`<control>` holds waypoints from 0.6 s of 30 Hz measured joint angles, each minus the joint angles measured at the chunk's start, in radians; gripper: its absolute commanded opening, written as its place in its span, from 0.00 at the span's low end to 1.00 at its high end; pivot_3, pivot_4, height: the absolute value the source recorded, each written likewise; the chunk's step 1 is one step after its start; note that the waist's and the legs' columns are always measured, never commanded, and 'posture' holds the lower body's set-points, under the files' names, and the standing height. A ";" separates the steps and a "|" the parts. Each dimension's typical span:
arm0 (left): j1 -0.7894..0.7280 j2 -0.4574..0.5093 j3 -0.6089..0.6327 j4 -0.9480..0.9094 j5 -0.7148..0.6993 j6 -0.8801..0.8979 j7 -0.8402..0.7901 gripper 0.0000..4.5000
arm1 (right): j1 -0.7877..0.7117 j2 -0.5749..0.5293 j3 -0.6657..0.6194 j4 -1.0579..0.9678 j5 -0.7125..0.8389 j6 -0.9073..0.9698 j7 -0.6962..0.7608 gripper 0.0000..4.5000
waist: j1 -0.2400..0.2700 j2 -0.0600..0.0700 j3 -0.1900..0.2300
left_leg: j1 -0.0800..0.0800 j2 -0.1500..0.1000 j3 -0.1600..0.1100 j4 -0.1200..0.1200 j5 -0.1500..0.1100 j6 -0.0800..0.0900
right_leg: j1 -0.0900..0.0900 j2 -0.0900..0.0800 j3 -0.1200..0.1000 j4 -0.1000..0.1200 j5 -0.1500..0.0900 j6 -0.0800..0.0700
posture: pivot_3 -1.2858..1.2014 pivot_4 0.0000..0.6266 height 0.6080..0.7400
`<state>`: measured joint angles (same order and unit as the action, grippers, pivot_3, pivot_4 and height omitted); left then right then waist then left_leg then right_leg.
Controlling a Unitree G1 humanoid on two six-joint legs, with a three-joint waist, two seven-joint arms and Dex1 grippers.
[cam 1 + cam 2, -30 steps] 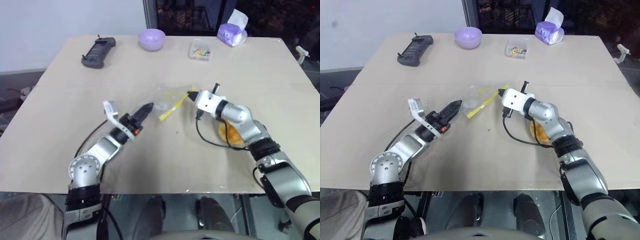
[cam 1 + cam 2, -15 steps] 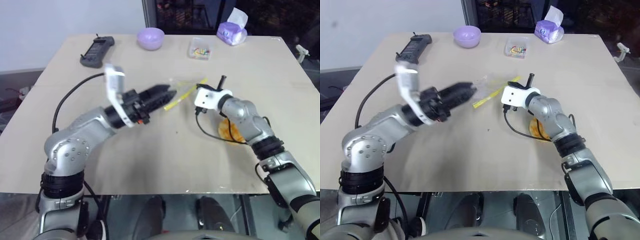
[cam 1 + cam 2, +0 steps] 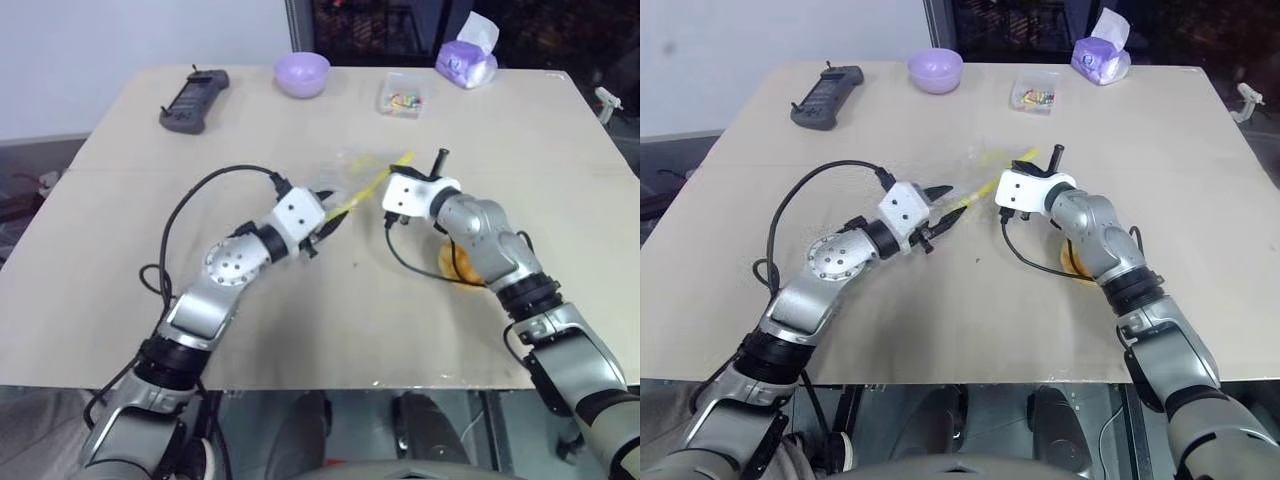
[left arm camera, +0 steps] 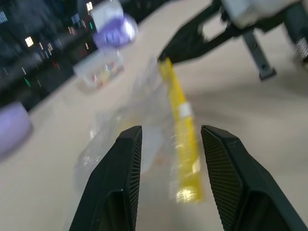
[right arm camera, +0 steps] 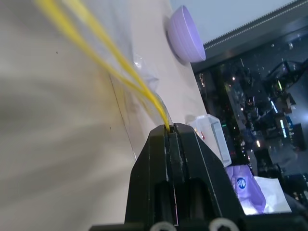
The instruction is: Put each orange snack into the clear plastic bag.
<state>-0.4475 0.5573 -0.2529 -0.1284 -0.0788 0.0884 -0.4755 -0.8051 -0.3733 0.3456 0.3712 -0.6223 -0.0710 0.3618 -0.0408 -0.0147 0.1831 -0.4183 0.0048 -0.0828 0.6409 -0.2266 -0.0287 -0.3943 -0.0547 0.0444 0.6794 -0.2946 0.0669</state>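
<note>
The right gripper [image 5: 171, 132] pinches the bag [image 4: 144, 115] by its yellow seal strip; the left gripper [image 4: 166, 159] is spread. Bag looks light, limp, slippery; the stiffer strip is likely the best hold.

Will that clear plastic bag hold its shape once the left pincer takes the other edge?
Probably not. The clear, crinkly plastic bag looks thin and floppy, sagging away from its yellow seal strip. The right pincer, shut on the strip, lifts it alone, so it is likely light. The left pincer is open around the film, which looks glossy and may slip.

A lab-like test room: bare beige table [image 3: 120, 230], handheld controller [image 3: 195, 100], dark window beyond.
</note>
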 measured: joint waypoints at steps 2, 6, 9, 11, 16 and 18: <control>0.000 -0.006 0.000 0.011 0.027 -0.019 -0.005 0.46 | 0.000 0.000 0.000 0.000 0.000 0.002 0.000 0.00 | -0.002 0.000 0.000 | 0.000 0.000 0.000 0.000 0.000 0.000 | 0.000 0.000 0.000 0.000 0.000 0.000 | 0.52 0.24 0.97; 0.010 -0.008 0.006 0.031 0.062 -0.038 -0.026 0.46 | 0.000 0.003 0.000 0.000 0.001 0.003 0.000 0.00 | -0.002 0.000 0.000 | 0.000 0.000 0.000 0.000 0.000 0.000 | 0.000 0.000 0.000 0.000 0.000 0.000 | 0.52 0.24 0.97; 0.012 -0.018 0.009 0.035 0.078 -0.041 -0.034 0.46 | 0.000 0.008 0.000 -0.001 0.002 0.003 0.000 0.00 | -0.001 0.000 0.000 | 0.000 0.000 0.000 0.000 0.000 0.000 | 0.000 0.000 0.000 0.000 0.000 0.000 | 0.52 0.24 0.97; 0.012 -0.020 0.009 0.039 0.095 -0.044 -0.039 0.46 | 0.000 0.009 0.000 -0.001 0.002 0.003 0.000 0.00 | -0.001 0.000 0.000 | 0.000 0.000 0.000 0.000 0.000 0.000 | 0.000 0.000 0.000 0.001 0.000 0.000 | 0.52 0.24 0.97; 0.012 -0.036 0.010 0.059 0.120 -0.044 -0.047 0.46 | 0.000 0.008 0.000 -0.005 0.002 0.004 0.000 0.00 | -0.001 0.000 0.000 | 0.000 0.000 0.000 0.000 0.000 0.000 | 0.000 0.000 0.000 0.001 0.000 0.000 | 0.52 0.24 0.97; 0.012 -0.037 0.010 0.059 0.127 -0.045 -0.051 0.46 | 0.001 0.008 0.000 -0.009 0.002 0.004 0.000 0.00 | -0.002 0.000 0.000 | 0.000 0.000 0.000 0.000 0.000 0.000 | 0.000 0.000 0.000 0.001 0.000 0.000 | 0.52 0.24 0.97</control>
<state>-0.4353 0.5200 -0.2428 -0.0698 0.0478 0.0431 -0.5264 -0.8038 -0.3652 0.3456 0.3625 -0.6200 -0.0671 0.3622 -0.0426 -0.0147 0.1831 -0.4180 0.0049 -0.0827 0.6411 -0.2266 -0.0286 -0.3944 -0.0544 0.0446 0.6803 -0.2946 0.0669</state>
